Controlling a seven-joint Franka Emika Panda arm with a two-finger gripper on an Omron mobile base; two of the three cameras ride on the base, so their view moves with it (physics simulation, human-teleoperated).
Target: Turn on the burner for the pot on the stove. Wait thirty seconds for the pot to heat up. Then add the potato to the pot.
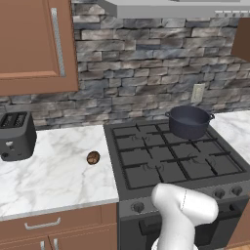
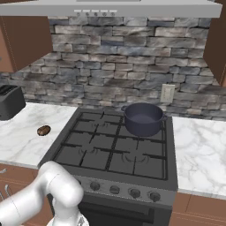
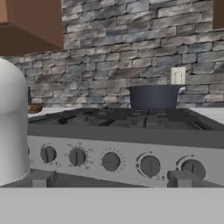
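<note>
The dark blue-grey pot [image 1: 188, 122] [image 2: 142, 119] [image 3: 154, 97] stands without a lid on the back right grate of the black stove [image 1: 161, 163] [image 2: 110, 152]. The burner beneath it is covered by the pot. On the marble counter left of the stove lies the brown potato [image 1: 93, 157] [image 2: 43, 130] [image 3: 34, 108]. My gripper [image 3: 112, 179] is low in front of the stove, level with the grey knob panel [image 3: 131, 148], fingertips spread wide and open with nothing between them. A row of round knobs [image 3: 110, 161] [image 2: 114, 190] faces it.
A black toaster [image 1: 17, 135] [image 2: 9, 101] sits at the far left of the counter [image 1: 53, 171]. Wooden cabinets [image 1: 34, 44] hang above it, and a range hood [image 2: 110, 8] hangs over the stove. A wall outlet [image 2: 167, 93] is behind the pot. My white arm [image 1: 183, 210] rises before the stove front.
</note>
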